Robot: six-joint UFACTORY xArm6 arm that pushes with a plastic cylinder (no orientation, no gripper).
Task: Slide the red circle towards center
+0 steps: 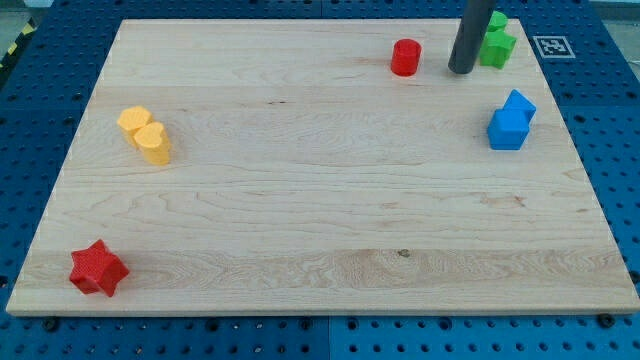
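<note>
The red circle [405, 58] stands on the worktop [300, 230] near the view's top edge, right of the middle. Judge it as a small, rigid, light block: it should slide readily on the smooth wood and may spin or slip sideways off a round rod if you strike it off-centre. There is nothing to grasp. Apply contact low on its side wall, on the face turned away from the worktop's centre, that is, its upper-right side in the view.

This arm carries no jaws; nothing opens, closes or holds. It ends in a dark rod, and my tip [461, 70] rests just to the right of the red circle, apart from it, with a clear gap between. The green block [495, 43] lies close behind the rod on the view's right; whether the rod touches it cannot be told.

Other blocks stand well apart: the blue block [511, 121], the yellow block [146, 135] and the red star [97, 268].
</note>
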